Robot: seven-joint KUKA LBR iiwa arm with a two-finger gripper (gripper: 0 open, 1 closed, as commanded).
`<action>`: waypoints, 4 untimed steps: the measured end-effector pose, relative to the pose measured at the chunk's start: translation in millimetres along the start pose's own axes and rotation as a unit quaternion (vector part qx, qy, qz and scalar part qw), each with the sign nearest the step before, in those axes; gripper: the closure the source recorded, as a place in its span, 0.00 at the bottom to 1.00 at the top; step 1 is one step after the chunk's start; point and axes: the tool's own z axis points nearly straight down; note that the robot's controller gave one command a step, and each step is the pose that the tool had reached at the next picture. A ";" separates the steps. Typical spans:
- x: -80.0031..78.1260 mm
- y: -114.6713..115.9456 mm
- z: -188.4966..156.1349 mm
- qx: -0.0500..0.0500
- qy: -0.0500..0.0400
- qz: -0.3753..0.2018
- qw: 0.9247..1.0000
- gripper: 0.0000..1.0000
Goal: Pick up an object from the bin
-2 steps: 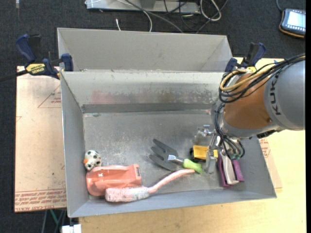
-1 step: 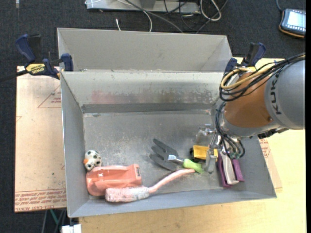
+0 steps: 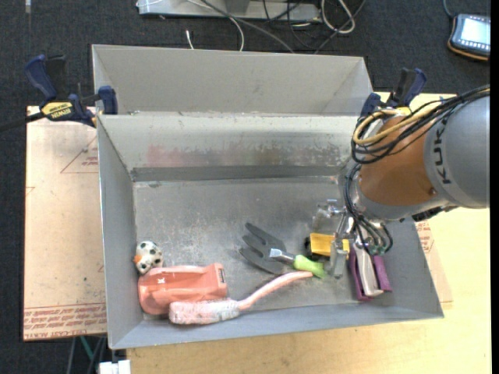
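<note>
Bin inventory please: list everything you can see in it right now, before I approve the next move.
ball: one, white with dark and yellow patches, front-left of the floor
block-shaped toy: one, salmon pink, just right of and below the ball
brush: one, pink handle with a pale bristly head, along the front wall, handle curving up to the right
garden fork: one, grey tines with a green handle, middle of the floor
small block: one, yellow, right of the fork, next to the gripper
flat object: one, purple, front-right corner, kind unclear
bin: one, grey metal
arm: one, grey with an orange cover and cables, entering from the right
gripper: one, metal, low over the fork's green handle
</note>
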 end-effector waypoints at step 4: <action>-3.9 -0.6 -30.0 0.000 -0.003 0.011 1.000 1.00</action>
